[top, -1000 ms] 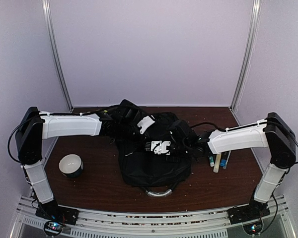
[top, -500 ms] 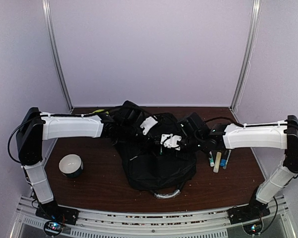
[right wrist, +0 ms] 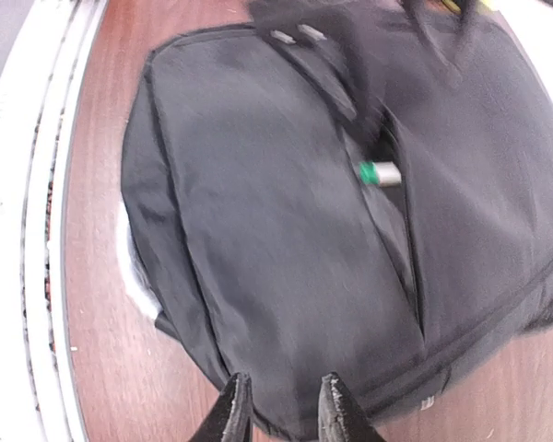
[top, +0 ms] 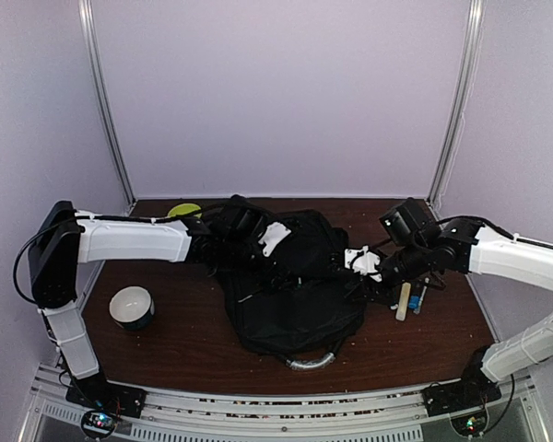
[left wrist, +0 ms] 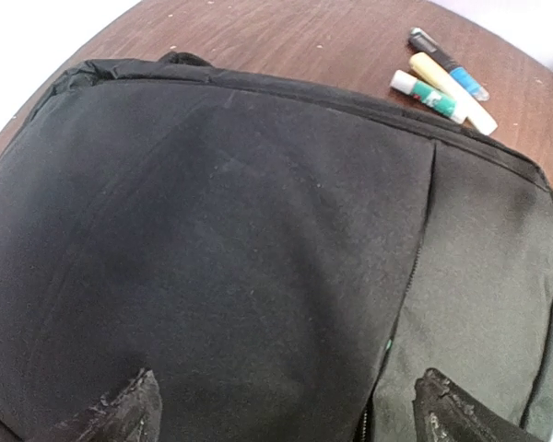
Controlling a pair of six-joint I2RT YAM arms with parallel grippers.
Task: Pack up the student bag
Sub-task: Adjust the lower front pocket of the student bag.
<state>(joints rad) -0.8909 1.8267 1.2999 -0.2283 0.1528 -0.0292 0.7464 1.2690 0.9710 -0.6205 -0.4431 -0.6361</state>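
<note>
One student bag (top: 290, 295) lies flat mid-worktop (top: 184, 350), with two bowls (top: 132, 307) to its left and three pen-like sticks (top: 405, 299) (blue-tipped, cream, green-and-white) clustered to its right. One small green-and-white item (right wrist: 380, 173) pokes from the bag's zip slit. The left gripper (left wrist: 286, 414) hovers over the bag with fingers spread wide, and the right gripper (right wrist: 278, 410), at the bag's right side, has fingers slightly parted with nothing between them.
</note>
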